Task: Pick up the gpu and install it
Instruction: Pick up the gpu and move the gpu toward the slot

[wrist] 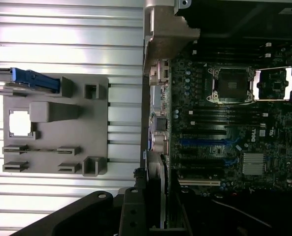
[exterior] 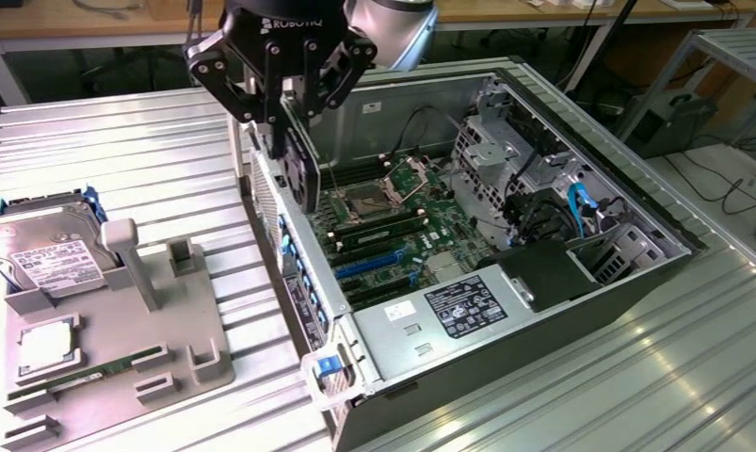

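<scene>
The tool held the gpu up over the open computer.
On the exterior view's left, a hard drive (exterior: 45, 250) sat in a gray holder (exterior: 126, 363) on the ribbed metal table (exterior: 126, 141). Next came the tool (exterior: 287, 141), pinching the top of the gpu (exterior: 305, 179) between its fingers. The dark card hung straight down under the tool, on its edge, just over the left wall of the computer case (exterior: 629, 221). Farther right, the green board (exterior: 410, 235) lay inside the case, lower than the card.

A hard drive (exterior: 45, 250) rests in the grey holder (exterior: 114, 367).
</scene>
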Available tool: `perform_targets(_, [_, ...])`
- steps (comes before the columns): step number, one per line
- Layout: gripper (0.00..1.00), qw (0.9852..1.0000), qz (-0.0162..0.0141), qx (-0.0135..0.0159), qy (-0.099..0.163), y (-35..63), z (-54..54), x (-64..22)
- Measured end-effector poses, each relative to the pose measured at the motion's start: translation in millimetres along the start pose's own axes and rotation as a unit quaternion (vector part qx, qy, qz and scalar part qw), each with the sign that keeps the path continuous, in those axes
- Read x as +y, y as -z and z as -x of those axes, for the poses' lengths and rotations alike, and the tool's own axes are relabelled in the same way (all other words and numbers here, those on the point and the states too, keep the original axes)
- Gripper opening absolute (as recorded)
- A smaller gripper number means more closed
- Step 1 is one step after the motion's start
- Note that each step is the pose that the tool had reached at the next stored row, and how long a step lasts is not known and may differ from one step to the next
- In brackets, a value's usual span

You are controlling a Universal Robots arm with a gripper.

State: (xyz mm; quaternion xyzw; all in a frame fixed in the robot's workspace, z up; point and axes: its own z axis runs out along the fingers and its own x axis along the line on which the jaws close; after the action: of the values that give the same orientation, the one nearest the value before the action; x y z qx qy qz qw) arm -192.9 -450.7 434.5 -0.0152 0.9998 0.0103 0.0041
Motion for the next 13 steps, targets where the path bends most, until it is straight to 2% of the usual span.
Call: perform_targets(13, [0.27, 1.0000, 0.0000, -0.0006, 0.000, -0.3, 9.0, -0.3])
